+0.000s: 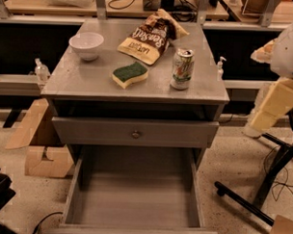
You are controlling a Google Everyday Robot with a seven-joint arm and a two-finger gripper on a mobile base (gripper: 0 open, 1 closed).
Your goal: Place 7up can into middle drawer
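Note:
The 7up can (pixel 182 68) stands upright on the right side of the grey cabinet top (pixel 90 81), near the front edge. Below it the wide grey middle drawer (pixel 134 195) is pulled out towards me, with a bare floor and tall side walls. Above that drawer is a closed grey drawer front with a small round knob (pixel 135 134). My gripper shows in the camera view. Its beige fingers and the white links of my arm (pixel 277 90) show at the right edge, well to the right of the can and apart from it.
On the cabinet top are a white bowl (pixel 86 44) at the back left, a yellow-green sponge (pixel 129 74) in the middle and a brown-and-yellow chip bag (pixel 151 36) at the back. Cardboard boxes (pixel 44 154) stand at the left. A black stand leg (pixel 259 200) lies at the right.

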